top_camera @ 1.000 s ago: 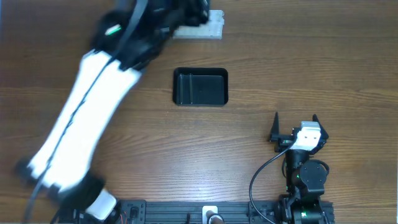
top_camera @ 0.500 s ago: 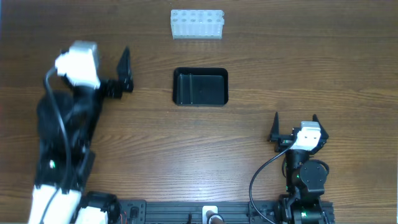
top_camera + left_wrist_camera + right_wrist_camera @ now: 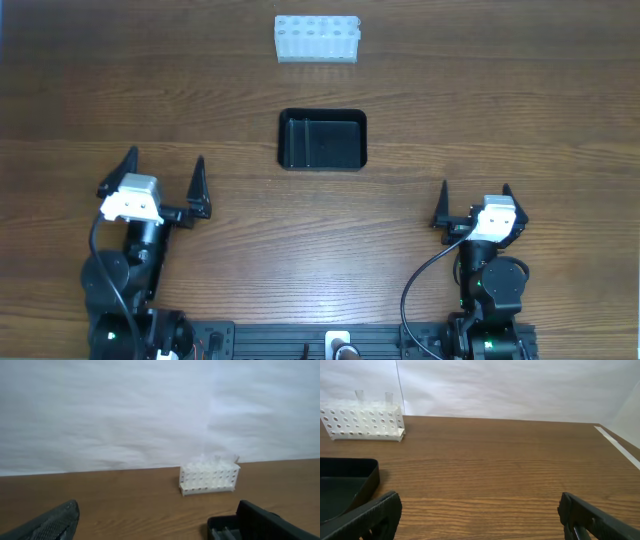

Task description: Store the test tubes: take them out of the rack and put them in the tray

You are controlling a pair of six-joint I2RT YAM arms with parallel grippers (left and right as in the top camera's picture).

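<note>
A white test tube rack (image 3: 317, 39) stands at the far middle of the wooden table. Clear tubes (image 3: 388, 396) poke up out of the rack (image 3: 362, 422). The black tray (image 3: 322, 139) lies in front of the rack, with clear tubes lying in it. My left gripper (image 3: 165, 158) is open at the near left, well apart from both. My right gripper (image 3: 475, 188) is open at the near right, with nothing between its fingers (image 3: 375, 520). The left wrist view has the rack (image 3: 209, 479) ahead and the tray (image 3: 260, 522) nearer.
Bare wood lies all around the rack and tray. A white wall or sheet (image 3: 520, 385) backs the table's far edge. The table's right edge (image 3: 620, 445) runs past my right gripper.
My left arm has drawn back from the rack at the far side to the near left of the table. The right arm, rack and tray have not moved.
</note>
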